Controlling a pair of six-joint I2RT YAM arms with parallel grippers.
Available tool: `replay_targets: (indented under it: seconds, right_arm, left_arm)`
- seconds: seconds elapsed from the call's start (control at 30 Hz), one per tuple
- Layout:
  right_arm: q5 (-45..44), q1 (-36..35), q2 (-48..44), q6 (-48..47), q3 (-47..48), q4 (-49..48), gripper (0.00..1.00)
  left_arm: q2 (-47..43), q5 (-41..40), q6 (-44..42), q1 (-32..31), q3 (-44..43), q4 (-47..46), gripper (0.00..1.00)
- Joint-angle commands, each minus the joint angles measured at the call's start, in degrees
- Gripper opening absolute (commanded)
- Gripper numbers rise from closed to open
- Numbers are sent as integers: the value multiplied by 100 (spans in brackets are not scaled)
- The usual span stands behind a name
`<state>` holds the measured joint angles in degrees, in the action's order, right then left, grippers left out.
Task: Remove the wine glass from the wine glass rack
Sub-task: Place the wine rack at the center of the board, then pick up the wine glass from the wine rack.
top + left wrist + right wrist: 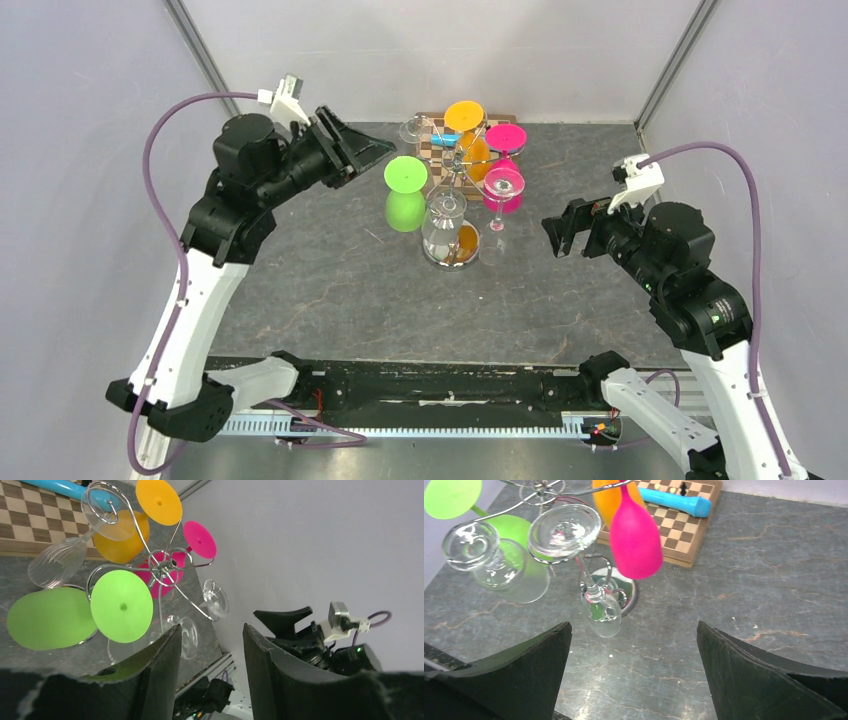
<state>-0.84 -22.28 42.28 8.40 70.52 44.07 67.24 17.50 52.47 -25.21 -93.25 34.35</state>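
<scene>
The left gripper [211,635] stands part open, with a narrow gap between its 2 fingers, holding nothing; the right gripper [634,627] is spread wide and holds nothing either.

In the top view the left gripper sits raised just beside the flat foot of the green wine glass [405,176], near it but apart. The right gripper faces the wine glass rack [458,160] from the other side, with a clear stretch of the grey table [330,290] between.

The rack stands mid-table with 6 glasses on its curled wire arms; each hangs foot up and bowl down, its long axis running roughly vertical along the stem.

The left wrist view shows the chrome hub from close by, with the green foot nearest, the orange wine glass [158,501] and the pink wine glass [200,539] behind it, and a ribbed clear wine glass [57,562] tilted outward on the far side; it also takes in the right arm beyond.

The right wrist view shows the rack's round mirror base, under a small clear wine glass [601,612] that hangs closest to that gripper, its foot caught in a wire loop above; a second clear wine glass [494,567] hangs to its left, in front of the green bowl.

Behind the rack lies a chessboard [679,522] with a blue tube [674,501] on it.
</scene>
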Motion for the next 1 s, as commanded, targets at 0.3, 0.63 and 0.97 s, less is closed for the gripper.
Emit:
replay_targets:
  seconds: [0.3, 0.63, 0.97]
  right_arm:
    - [878, -13, 511, 944, 480, -638, 98]
    - [861, -13, 910, 2006, 497, -1153, 98]
    - [686, 1, 1042, 3182, 35, -1751, 85]
  left_arm:
    - [-1236, -1, -1949, 62, 1052, 599, 56]
    - [-1962, 245, -2773, 68, 2126, 454, 57]
    - [-2552, -71, -3207, 69, 3084, 153, 59]
